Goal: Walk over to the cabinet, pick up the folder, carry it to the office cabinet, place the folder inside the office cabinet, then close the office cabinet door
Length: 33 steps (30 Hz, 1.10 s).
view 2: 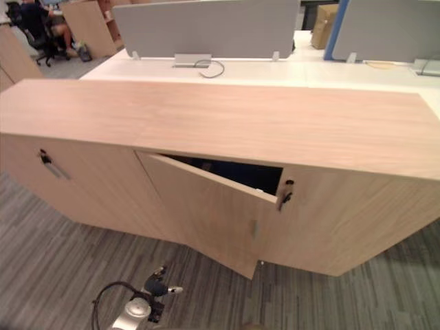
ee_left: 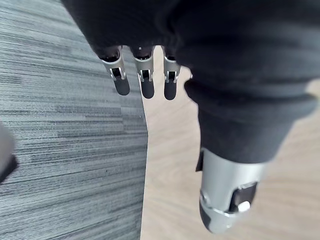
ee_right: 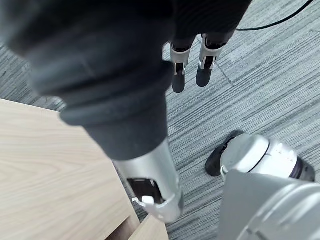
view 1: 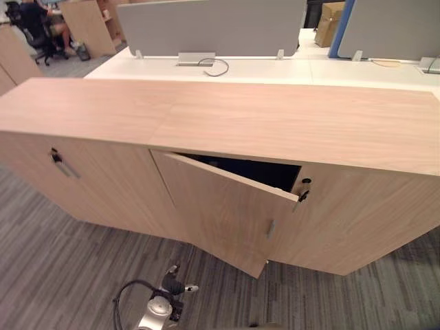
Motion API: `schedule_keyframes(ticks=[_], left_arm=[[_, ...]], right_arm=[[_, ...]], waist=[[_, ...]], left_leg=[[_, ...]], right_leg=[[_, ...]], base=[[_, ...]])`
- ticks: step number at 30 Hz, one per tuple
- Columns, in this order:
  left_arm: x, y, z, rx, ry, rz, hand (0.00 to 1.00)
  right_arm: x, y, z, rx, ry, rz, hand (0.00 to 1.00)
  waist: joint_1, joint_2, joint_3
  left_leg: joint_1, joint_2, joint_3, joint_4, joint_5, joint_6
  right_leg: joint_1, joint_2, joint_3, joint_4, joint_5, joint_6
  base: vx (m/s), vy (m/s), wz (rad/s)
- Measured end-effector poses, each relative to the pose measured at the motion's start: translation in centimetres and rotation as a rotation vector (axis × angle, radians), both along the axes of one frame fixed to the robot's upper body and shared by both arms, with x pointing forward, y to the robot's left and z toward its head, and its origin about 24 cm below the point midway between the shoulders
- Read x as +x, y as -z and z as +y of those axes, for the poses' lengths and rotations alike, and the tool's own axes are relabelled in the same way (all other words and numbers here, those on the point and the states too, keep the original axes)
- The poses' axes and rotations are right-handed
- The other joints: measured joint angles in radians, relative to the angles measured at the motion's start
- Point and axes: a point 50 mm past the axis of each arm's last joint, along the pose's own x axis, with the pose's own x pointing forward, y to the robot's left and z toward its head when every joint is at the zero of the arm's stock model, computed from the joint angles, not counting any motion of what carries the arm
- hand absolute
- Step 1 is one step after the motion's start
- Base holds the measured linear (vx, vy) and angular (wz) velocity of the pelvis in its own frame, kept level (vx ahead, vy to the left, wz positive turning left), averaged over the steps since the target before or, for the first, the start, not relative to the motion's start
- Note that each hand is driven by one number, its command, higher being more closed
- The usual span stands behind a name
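Centrally, a long, low office cabinet (view 1: 227, 124) of pale wood stands on a grey striped carpet floor (view 1: 62, 254), its flat top bare. Its front is made up of several doors. The middle door (view 1: 220, 213) stands ajar, hinged at its left edge, with its free right edge swung out toward the robot. A small slim handle (view 1: 270, 228) sits near that free edge. Through the gap above the door the interior (view 1: 271, 172) is dark, and its contents cannot be made out. Whether the folder lies inside cannot be told, and neither hand holds it. The panel to the right of the gap carries a dark lock fitting (view 1: 304, 189) at its upper corner. The left door bears a similar dark fitting with a slim handle (view 1: 60, 163), and is closed.

The left hand (ee_left: 146, 80) hangs with straight, relaxed fingers and its thumb apart, empty, over the edge where carpet meets a pale wood surface. The right hand (ee_right: 178, 75) is likewise slack and empty, with its fingers extended above the carpet beside a pale wood panel.

Behind the cabinet stands a white bench (view 1: 289, 69). It carries grey divider screens (view 1: 206, 24) and a small silver box (view 1: 196, 58) with a looped cable (view 1: 216, 67). A cardboard box (view 1: 331, 20) stands farther back on the right. At the far upper left a person (view 1: 38, 20) sits on a dark office chair.
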Motion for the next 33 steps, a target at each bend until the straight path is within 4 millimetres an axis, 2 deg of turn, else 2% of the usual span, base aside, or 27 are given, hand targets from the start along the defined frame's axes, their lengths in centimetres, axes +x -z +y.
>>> schedule_keyframes(ticks=[1,2,3,4,5,6,7,8,11,13,17,24,27,29,33], left_arm=[[-0.8,0.2,0.4,-0.004,-0.071,0.011,0.0],[-2.2,0.7,0.9,-0.012,-0.187,0.037,0.0],[-2.5,0.8,1.0,-0.015,-0.21,0.041,0.0],[-3.6,1.0,1.5,-0.036,-0.326,0.058,0.0],[-4.1,1.2,1.8,-0.048,-0.381,0.065,0.0],[-4.9,1.4,1.9,-0.069,-0.459,0.079,0.0],[-5.2,1.5,2.3,-0.1,-0.575,0.082,0.0],[-5.5,1.6,2.7,-0.121,-0.651,0.073,0.0],[-6.6,1.8,3.0,-0.144,-0.767,0.079,0.0],[-7.7,2.2,2.9,-0.164,-0.805,0.115,0.0],[-7.9,2.5,3.0,-0.238,-0.788,0.125,0.0],[-7.7,2.6,3.3,-0.319,-0.736,0.127,0.0],[-7.2,2.6,3.1,-0.294,-0.643,0.145,0.0],[-6.1,2.5,2.8,-0.24,-0.482,0.156,0.0],[-5.3,2.3,2.4,-0.194,-0.336,0.164,0.0]], right_arm=[[0.4,0.0,0.3,0.005,-0.003,-0.01,0.0],[1.2,0.0,0.7,0.015,-0.005,-0.028,0.0],[1.4,0.1,0.9,0.018,-0.003,-0.033,0.0],[1.7,0.1,1.4,0.026,0.01,-0.046,0.0],[1.8,0.1,1.5,0.026,0.005,-0.05,0.0],[2.1,-0.1,1.3,0.012,0.012,-0.068,0.0],[2.1,-0.1,1.6,0.003,-0.014,-0.078,0.0],[1.9,0.0,2.2,0.011,-0.047,-0.071,0.0],[2.1,0.0,2.4,0.008,-0.083,-0.074,0.0],[1.5,0.1,2.4,0.006,-0.082,-0.064,0.0],[0.9,0.2,2.6,0.024,-0.05,-0.055,0.0],[0.3,0.6,3.6,0.085,0.048,-0.057,0.0],[0.1,0.7,3.7,0.098,0.076,-0.059,0.0],[0.0,0.7,3.8,0.105,0.087,-0.059,0.0],[0.0,0.7,3.8,0.108,0.085,-0.058,0.0]], waist=[[0.009,0.0,0.001],[0.013,0.002,0.005],[0.015,0.002,0.008],[0.031,0.012,0.016],[0.038,0.023,0.019],[0.045,0.046,0.027],[0.052,0.025,0.034],[0.06,-0.005,0.033],[0.059,-0.025,0.022],[0.056,-0.032,-0.014],[0.057,-0.04,-0.022],[0.058,-0.061,-0.034],[0.058,-0.062,-0.034],[0.057,-0.061,-0.035],[0.057,-0.062,-0.034]], left_leg=[[-0.012,-0.048,-0.018,-0.002,-0.033,0.005],[-0.028,-0.144,-0.097,-0.07,-0.069,-0.006],[-0.028,-0.163,-0.115,-0.096,-0.07,-0.008],[-0.012,-0.219,-0.202,-0.26,-0.068,-0.011],[-0.002,-0.222,-0.234,-0.329,-0.05,-0.01],[0.017,-0.218,-0.263,-0.398,-0.008,0.033],[0.036,-0.239,-0.249,-0.441,0.003,0.024],[0.064,-0.271,-0.231,-0.499,0.009,0.034],[0.103,-0.305,-0.201,-0.591,0.027,0.053],[0.142,-0.328,-0.193,-0.72,0.087,0.063],[0.188,-0.321,-0.216,-0.811,0.163,0.067],[0.224,-0.286,-0.215,-0.814,0.14,0.065],[0.239,-0.277,-0.209,-0.827,0.138,0.064],[0.239,-0.27,-0.205,-0.827,0.138,0.063],[0.238,-0.271,-0.186,-0.826,0.138,0.063]], right_leg=[[0.01,0.0,0.023,0.0,-0.001,-0.002],[0.016,0.001,0.05,0.0,-0.002,-0.002],[0.014,0.002,0.055,0.001,-0.002,-0.002],[0.008,0.016,0.083,0.001,-0.004,0.002],[0.006,0.029,0.088,0.002,-0.012,0.012],[0.006,0.046,0.101,0.006,-0.024,0.027],[-0.004,0.029,0.1,0.02,-0.029,0.034],[-0.008,-0.006,0.1,0.022,-0.034,0.041],[-0.013,-0.05,0.1,0.005,-0.035,0.041],[-0.036,-0.073,0.102,-0.017,-0.047,0.051],[-0.031,-0.055,0.099,-0.027,-0.043,0.059],[-0.003,-0.021,0.099,-0.036,-0.038,0.054],[-0.001,-0.013,0.101,-0.036,-0.032,0.05],[-0.003,-0.006,0.101,-0.042,-0.016,0.048],[-0.006,-0.009,0.102,-0.063,0.003,0.048]], base=[[0.17,0.169,-0.97],[0.1,0.178,-0.71],[0.05,0.209,-0.91],[0.02,0.189,-0.71],[0.01,0.236,-0.85],[0.0,0.226,-0.47],[0.0,0.238,-0.4],[-0.01,0.178,-0.25],[0.02,0.113,-0.26],[0.08,0.029,-0.14],[0.15,-0.033,0.01],[0.12,-0.032,-0.09],[0.01,-0.009,-0.13],[-0.05,0.011,-0.12],[-0.09,0.021,-0.19]])
